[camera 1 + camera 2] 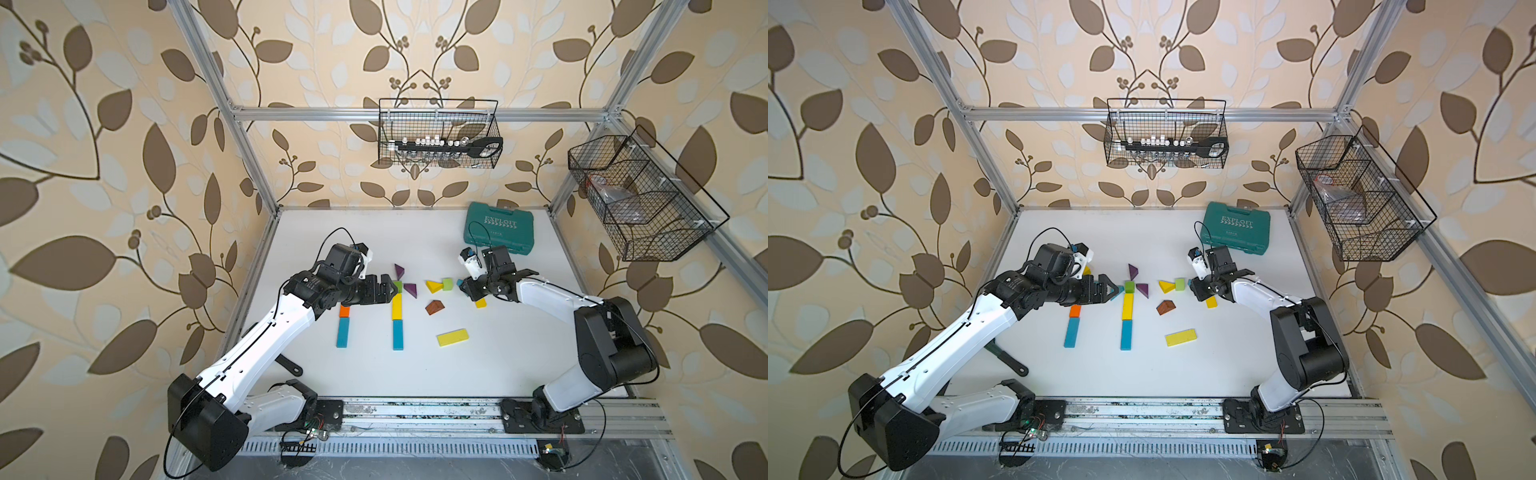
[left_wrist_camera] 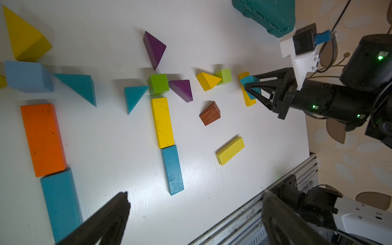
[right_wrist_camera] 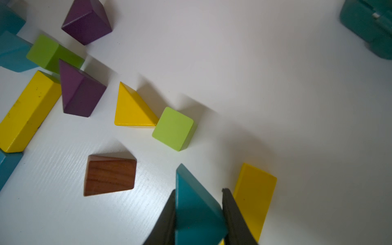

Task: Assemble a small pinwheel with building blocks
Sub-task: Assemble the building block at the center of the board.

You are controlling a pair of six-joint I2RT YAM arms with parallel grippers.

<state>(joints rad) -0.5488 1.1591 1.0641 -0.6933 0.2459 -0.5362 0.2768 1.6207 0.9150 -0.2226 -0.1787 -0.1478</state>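
In the top right view the half-built pinwheel lay a little left of the frame's centre. Its hub was a green cube. A yellow bar touched the cube's lower side, and a teal bar ran on end to end below that, making a stem. A purple wedge lay just above the cube, point toward it, and a second purple wedge sat against its right side. On the cube's left a teal wedge pointed in at it, plain from my left wrist but mostly hidden from above.

My left hand hovered just left of the hub, fingers spread wide and empty.

Right of centre lay loose blocks: a yellow wedge touching a second green cube, a brown wedge below them, and a slanted yellow bar lower in the frame. Just right of that cube my right hand was clamped on a dark teal wedge, one finger on each flat side, beside a third yellow bar that lay flat. I could not tell whether the wedge was clear of the surface.

Left of the stem an orange bar and another teal bar lay end to end. My left wrist view also showed a pale-blue cube, a further teal wedge just beside it, and a big yellow wedge near them. A teal case lettered EXPLOIT sat at the surface's upper right.
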